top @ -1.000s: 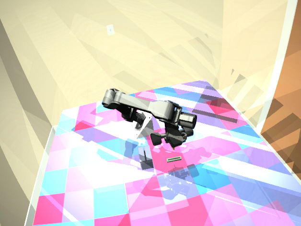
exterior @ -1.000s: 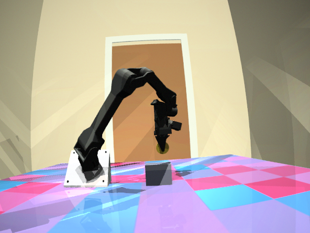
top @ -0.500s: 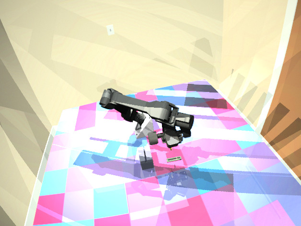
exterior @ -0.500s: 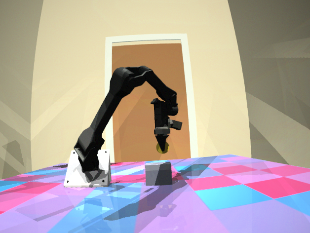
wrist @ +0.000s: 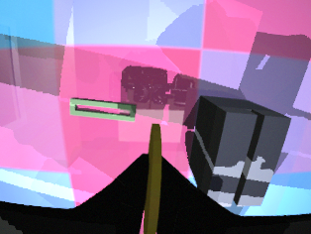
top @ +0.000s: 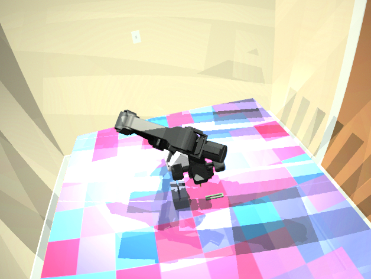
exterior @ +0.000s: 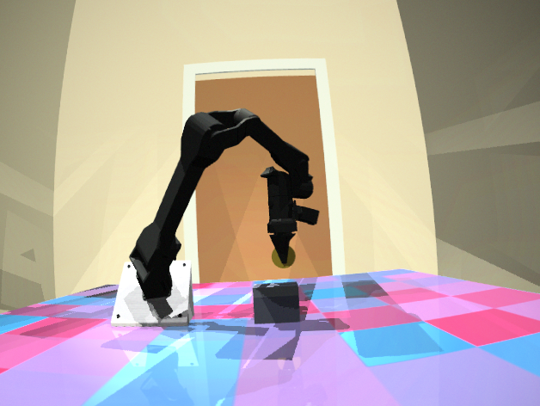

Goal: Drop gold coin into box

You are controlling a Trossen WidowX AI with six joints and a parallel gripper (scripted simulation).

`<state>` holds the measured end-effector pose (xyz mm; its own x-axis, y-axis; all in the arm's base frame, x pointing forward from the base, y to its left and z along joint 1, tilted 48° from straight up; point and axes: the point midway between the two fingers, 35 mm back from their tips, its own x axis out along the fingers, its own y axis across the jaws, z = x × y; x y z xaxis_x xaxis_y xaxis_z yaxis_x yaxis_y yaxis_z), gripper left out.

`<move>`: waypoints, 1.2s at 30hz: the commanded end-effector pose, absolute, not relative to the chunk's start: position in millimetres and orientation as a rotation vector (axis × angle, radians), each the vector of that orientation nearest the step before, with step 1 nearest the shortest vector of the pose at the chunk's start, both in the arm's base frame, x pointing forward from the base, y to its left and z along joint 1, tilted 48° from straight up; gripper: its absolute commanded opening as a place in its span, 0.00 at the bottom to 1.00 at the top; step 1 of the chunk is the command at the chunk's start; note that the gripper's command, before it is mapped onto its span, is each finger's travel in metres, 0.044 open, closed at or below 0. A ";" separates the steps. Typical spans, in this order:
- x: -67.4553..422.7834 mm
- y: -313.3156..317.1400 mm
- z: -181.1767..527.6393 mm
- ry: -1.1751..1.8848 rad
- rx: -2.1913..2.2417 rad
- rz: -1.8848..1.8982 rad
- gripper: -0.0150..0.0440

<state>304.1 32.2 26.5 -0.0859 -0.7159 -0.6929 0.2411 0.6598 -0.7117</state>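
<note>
My gripper (exterior: pixel 283 257) (wrist: pixel 151 161) (top: pixel 199 181) is shut on the gold coin (exterior: pixel 275 258) (wrist: pixel 155 185) and holds it on edge, well above the table. The grey box (top: pixel 181 198) (exterior: pixel 276 302) (wrist: pixel 240 153) stands on the table below the coin and slightly to one side; in the wrist view it lies to the right of the coin, with its dark slot (wrist: pixel 251 153) running along the lid. The dark-green holder (top: pixel 214 195) (wrist: pixel 103 109) lies empty on the table beside the box.
The arm's white base (exterior: pixel 152 301) stands left of the box in the exterior view. The checkered table (top: pixel 269 191) has walls close behind it and on both sides, and an orange door (exterior: pixel 244 183) beyond.
</note>
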 end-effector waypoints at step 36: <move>268.9 -18.6 79.6 1.451 -0.430 -0.842 0.25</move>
<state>268.0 -19.5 80.5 -0.0893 -0.7211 -0.6870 0.2389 0.6541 -0.7177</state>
